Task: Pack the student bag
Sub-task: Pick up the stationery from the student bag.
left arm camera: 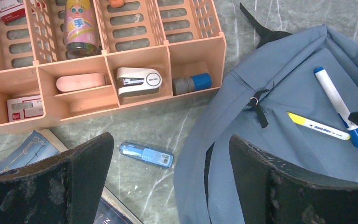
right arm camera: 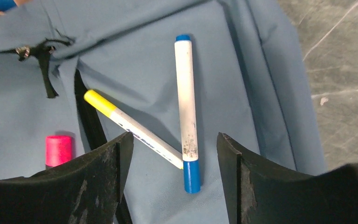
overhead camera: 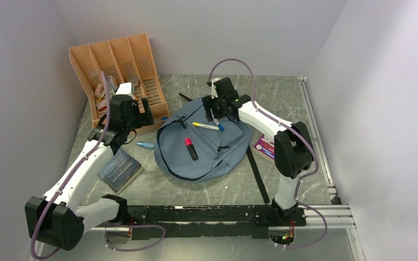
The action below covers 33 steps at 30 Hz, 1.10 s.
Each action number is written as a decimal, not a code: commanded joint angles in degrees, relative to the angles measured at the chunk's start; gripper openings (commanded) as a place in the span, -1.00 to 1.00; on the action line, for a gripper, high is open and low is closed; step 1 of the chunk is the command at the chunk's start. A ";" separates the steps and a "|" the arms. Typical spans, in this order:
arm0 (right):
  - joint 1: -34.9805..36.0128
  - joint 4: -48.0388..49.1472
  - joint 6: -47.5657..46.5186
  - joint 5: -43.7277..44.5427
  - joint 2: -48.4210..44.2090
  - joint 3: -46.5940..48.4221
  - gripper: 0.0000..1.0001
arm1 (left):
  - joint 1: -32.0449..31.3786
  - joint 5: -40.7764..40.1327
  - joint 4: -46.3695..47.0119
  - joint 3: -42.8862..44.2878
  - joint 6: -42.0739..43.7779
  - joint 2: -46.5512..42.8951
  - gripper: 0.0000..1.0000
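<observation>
Spread right end effector (right arm camera: 173, 140) hangs over the flat grey-blue student bag (right arm camera: 135, 56); left end effector (left arm camera: 170, 140) gapes too.

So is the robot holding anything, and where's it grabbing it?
Nothing is held. The right gripper is open above the blue-capped marker on the student bag; the left gripper is open too.

Fixed high behind the near edge of the table (overhead camera: 196, 190), looking down over all of it toward the far edge; mounted close at each wrist, looking steeply down, the right nearer, both sharing the student bag (overhead camera: 207, 157) and two white markers (right arm camera: 186, 107).
</observation>
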 commanded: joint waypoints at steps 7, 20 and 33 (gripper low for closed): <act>0.74 -3.00 -2.67 -0.80 4.23 2.97 0.35 | 2.97 4.26 1.33 1.35 -0.66 0.56 0.93; 1.21 -3.42 -5.16 1.38 8.44 4.47 0.19 | 4.16 6.56 1.55 1.21 -1.26 2.91 0.88; 1.47 -3.16 -5.17 4.59 11.06 5.93 -0.19 | 4.14 11.46 0.23 -4.68 -0.87 1.95 0.79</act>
